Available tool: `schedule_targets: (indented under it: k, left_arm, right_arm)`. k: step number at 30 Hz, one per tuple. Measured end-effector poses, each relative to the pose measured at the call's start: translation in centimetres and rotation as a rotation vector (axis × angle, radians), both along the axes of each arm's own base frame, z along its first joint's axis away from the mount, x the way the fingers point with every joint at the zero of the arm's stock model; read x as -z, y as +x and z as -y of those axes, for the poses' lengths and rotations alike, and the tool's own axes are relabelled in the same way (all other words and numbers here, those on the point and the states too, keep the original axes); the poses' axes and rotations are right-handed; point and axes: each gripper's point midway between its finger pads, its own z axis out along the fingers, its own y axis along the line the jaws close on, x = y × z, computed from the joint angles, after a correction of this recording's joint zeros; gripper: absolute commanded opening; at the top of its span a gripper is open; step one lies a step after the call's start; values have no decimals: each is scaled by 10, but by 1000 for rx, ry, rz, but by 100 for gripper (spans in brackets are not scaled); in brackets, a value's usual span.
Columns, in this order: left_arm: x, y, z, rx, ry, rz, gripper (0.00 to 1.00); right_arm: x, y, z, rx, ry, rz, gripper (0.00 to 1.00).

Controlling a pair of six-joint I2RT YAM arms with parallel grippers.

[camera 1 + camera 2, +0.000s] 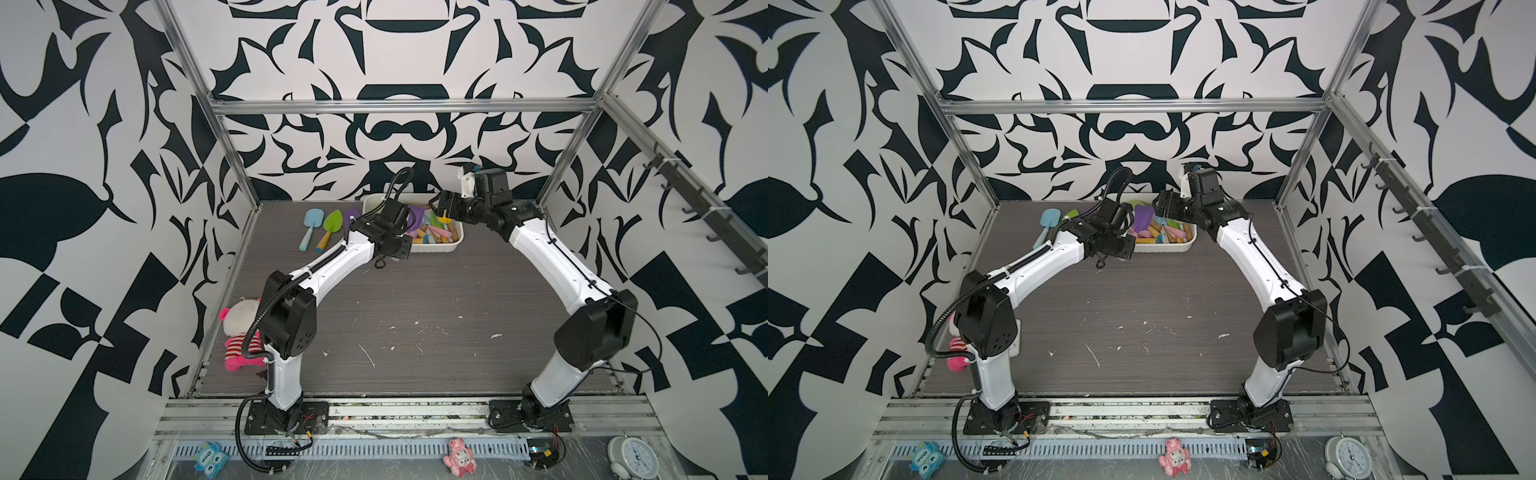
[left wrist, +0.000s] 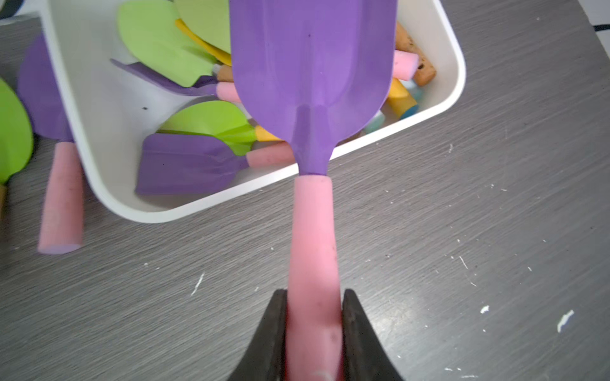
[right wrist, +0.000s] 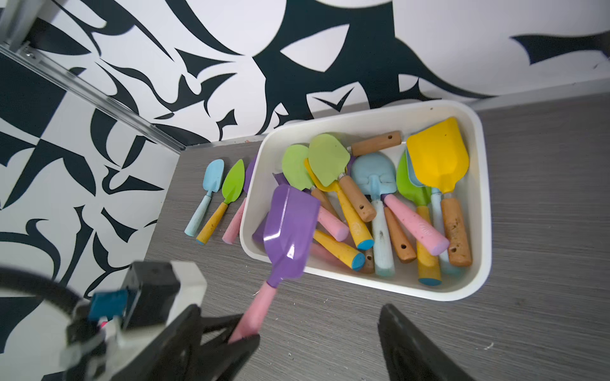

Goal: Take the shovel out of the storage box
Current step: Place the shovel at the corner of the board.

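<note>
My left gripper (image 2: 313, 297) is shut on the pink handle of a purple shovel (image 2: 313, 66). The handle sticks out over the table in front of the storage box (image 2: 198, 211), and the blade hangs over the box's near rim. In the right wrist view the same shovel (image 3: 290, 227) slants up from the left gripper's fingers (image 3: 241, 343) across the near left corner of the white box (image 3: 482, 198). Several more shovels lie in the box. My right gripper (image 3: 297, 336) is open and holds nothing. In a top view it (image 1: 438, 210) hovers over the box's right half.
A blue shovel (image 1: 311, 220), a green one (image 1: 332, 222) and a purple one with a pink handle (image 2: 61, 198) lie on the table left of the box. The box (image 1: 436, 249) stands against the back wall. A plush toy (image 1: 239, 332) sits at the left edge.
</note>
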Motion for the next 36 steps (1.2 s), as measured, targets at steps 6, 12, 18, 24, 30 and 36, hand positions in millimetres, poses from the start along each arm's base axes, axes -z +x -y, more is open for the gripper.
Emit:
schedule_targets:
  k: [6, 12, 18, 24, 30, 36]
  left_arm:
    - [-14, 27, -62, -97, 10, 33, 4]
    - [-10, 50, -140, -211, 52, 29, 4]
    - [-3, 62, -219, -328, 87, 0, 4]
    - [11, 75, -278, -399, 133, -30, 4]
    - [47, 88, -316, -430, 173, -97, 4]
    - [79, 97, -345, -451, 193, -149, 4]
  right_arm:
    - [-11, -17, 10, -7, -21, 56, 95]
    - [4, -25, 17, -5, -52, 39, 96]
    - [11, -29, 19, -9, -63, 24, 96]
    - [16, -32, 20, -14, -77, 1, 96]
    - [21, -25, 17, -21, -88, -34, 97]
    - [35, -15, 10, -38, -94, -87, 99]
